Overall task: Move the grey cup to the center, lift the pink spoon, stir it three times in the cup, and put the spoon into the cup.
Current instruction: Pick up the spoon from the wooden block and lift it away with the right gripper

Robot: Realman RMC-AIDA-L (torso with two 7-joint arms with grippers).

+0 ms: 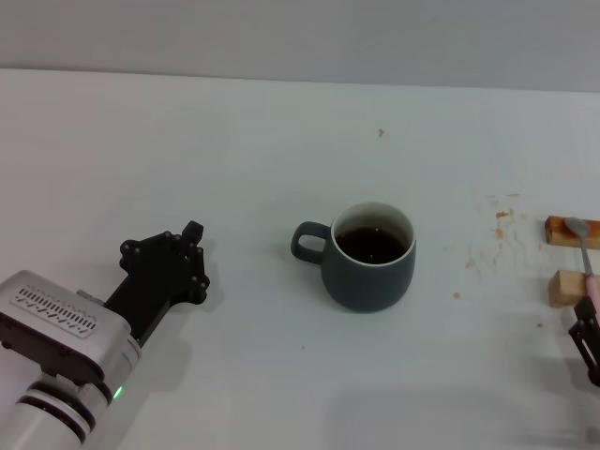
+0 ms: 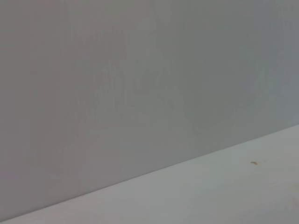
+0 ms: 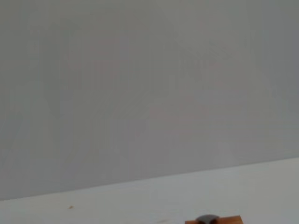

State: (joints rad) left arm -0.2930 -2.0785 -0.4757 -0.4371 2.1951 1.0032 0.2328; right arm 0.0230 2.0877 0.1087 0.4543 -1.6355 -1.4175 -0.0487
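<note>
A: Left gripper [image 1: 192, 246] near, resting on desk [image 1: 234, 141], well apart from cup [image 1: 369, 256]; fingers' state unclear. Right gripper [image 1: 587, 330]?

B: At desk's right edge, by spoon [image 1: 581, 240]; cannot tell grip. Spoon bridges two blocks [image 1: 565, 287] (raised, likely for easier pickup). Cup central.

left pincer [image 1: 192, 246] low, right pincer [image 1: 588, 349] at edge
</note>
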